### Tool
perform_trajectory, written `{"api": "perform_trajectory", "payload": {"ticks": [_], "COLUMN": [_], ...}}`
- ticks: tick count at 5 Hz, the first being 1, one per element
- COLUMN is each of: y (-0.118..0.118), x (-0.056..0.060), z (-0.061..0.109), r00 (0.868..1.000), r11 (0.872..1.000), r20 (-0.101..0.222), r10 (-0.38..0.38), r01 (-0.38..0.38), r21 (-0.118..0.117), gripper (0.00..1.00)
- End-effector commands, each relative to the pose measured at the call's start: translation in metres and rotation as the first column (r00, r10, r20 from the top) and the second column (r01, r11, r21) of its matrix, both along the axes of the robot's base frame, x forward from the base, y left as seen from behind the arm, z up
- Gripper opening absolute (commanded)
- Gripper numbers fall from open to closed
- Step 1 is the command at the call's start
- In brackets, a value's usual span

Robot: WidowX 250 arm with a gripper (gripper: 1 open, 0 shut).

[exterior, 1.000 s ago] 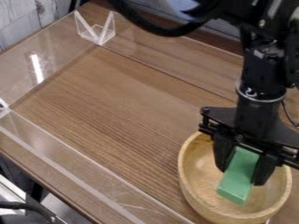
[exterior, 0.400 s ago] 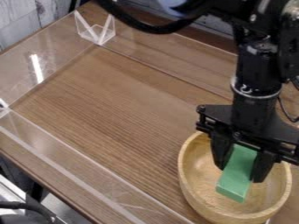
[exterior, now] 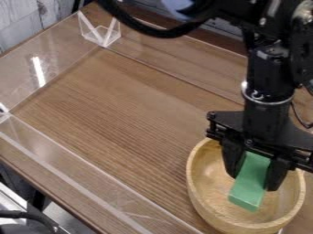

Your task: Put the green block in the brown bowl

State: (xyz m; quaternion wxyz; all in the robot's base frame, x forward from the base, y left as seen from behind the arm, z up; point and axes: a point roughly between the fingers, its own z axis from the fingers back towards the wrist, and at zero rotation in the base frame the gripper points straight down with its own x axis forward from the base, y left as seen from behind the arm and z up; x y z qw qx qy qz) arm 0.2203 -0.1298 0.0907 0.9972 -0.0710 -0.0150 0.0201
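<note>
The bright green, flat rectangular block (exterior: 250,181) is held by the tool (exterior: 254,157), and its free length is seen against the interior of the bowl. Largest in the view is the brown wooden table (exterior: 123,101), a smooth board with a pale strip along its near edge. Next in size is the black mechanical arm (exterior: 275,96), which enters at the upper right and carries the tool at its lower end. Below it lies the round light-brown wooden bowl (exterior: 199,203), its thick rim partly hidden by the tool. At the far left corner of the table stands a small white open-framed stand (exterior: 101,30), well apart from the bowl. The tool is closed on the upper part of the block, whose lower end slants down over the bowl; whether that end touches the wood cannot be told. The block appears stiff, probably light, and unlikely to be harmed by a firm grip; its smooth faces may be somewhat slippery. The best hold is presumably across the narrow width, on the two long parallel sides. A hold near one end, as here, leaves the other end free to pivot, so a low, gentle release inside the rim seems advisable.
</note>
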Motion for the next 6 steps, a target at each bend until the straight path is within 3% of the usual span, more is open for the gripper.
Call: {"api": "perform_trajectory", "payload": {"ticks": [1,4,6], "y": [0.004,0.029,0.04], "x": [0.005,0.019,0.029], "z": [0.015,0.026,0.023], "r00": [0.999,0.997,0.995], "r11": [1.0,0.997,0.996], "r20": [0.037,0.045,0.052], "r10": [0.019,0.068,0.084], "r01": [-0.018,-0.067,-0.082], "r21": [-0.025,-0.036,-0.034], "gripper": [1.0,1.0,1.0]}}
